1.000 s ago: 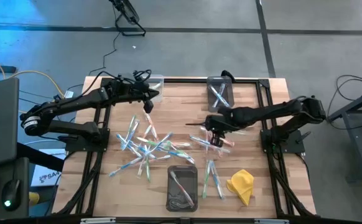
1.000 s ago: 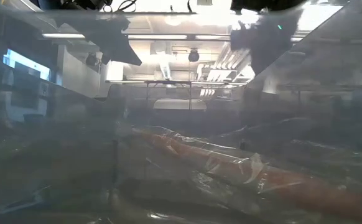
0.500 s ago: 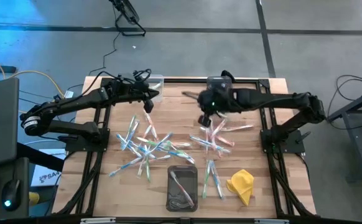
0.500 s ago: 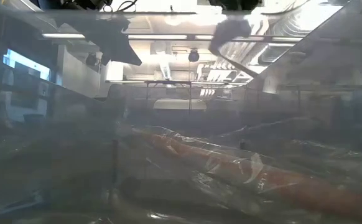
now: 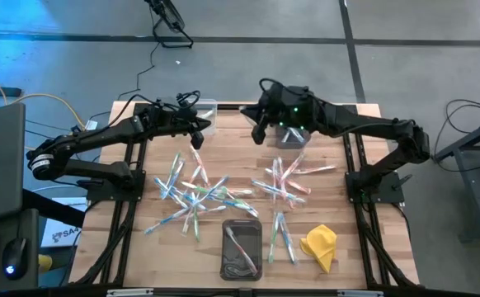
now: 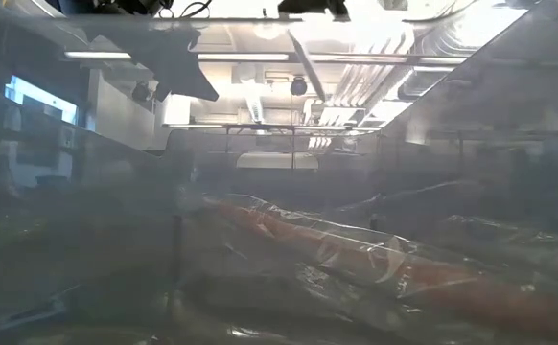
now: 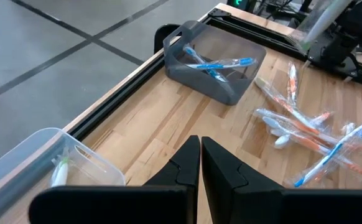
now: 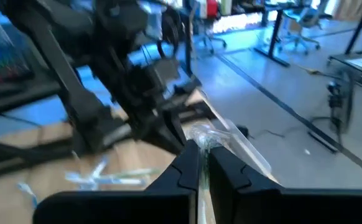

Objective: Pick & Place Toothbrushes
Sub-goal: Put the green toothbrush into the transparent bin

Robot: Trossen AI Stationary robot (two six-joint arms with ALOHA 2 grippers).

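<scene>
High view: right end effector (image 5: 256, 132) grips 1 toothbrush (image 8: 227, 140) near table's far edge (image 5: 232, 106); left end effector (image 5: 197, 140) clenched

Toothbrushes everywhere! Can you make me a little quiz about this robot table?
1. True or false: the yellow cloth lies inside a bin.
2. What colour are the toothbrushes in the grey bin at the table's far edge? A blue, B pink, C black.
3. Fill in: the right gripper is shut on a wrapped ____.
Key: 1 false; 2 A; 3 toothbrush.
</scene>
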